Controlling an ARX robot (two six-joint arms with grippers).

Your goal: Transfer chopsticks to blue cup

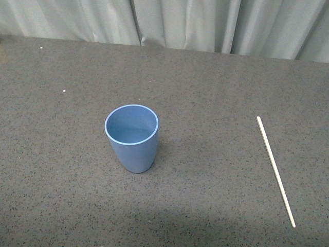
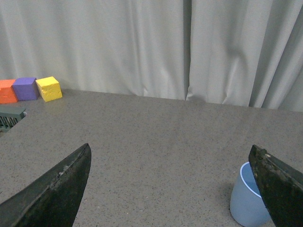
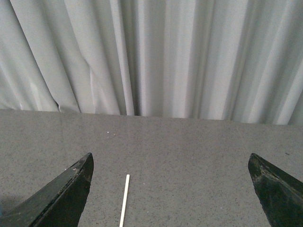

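On the speckled dark grey tabletop (image 1: 205, 77), the task has not visibly begun. The single thin, straight, cream-white chopstick (image 1: 276, 172) lies flat on the robot's right side, one end nearer the pale grey curtain (image 1: 180, 23) and the other nearer the robot. It is well apart from the light blue, matte plastic tumbler (image 1: 134, 157). That blue cup stands upright near the middle of the table, and what shows of its inside through the round rim looks empty. Neither arm appears in the front view. In the left wrist view, the left gripper (image 2: 169, 156) has its two dark jaws spread wide with nothing between them, and the cup sits low beside one jaw. In the right wrist view, the right gripper (image 3: 170, 158) is likewise spread wide and empty, above the table with the chopstick lying ahead of it between the jaws' lines but untouched. Everything is left to do: grasping the stick, lifting it, carrying it across to the cup and dropping it in end first. Since the stick lies on the right, the right arm seems the likelier one for the pick.
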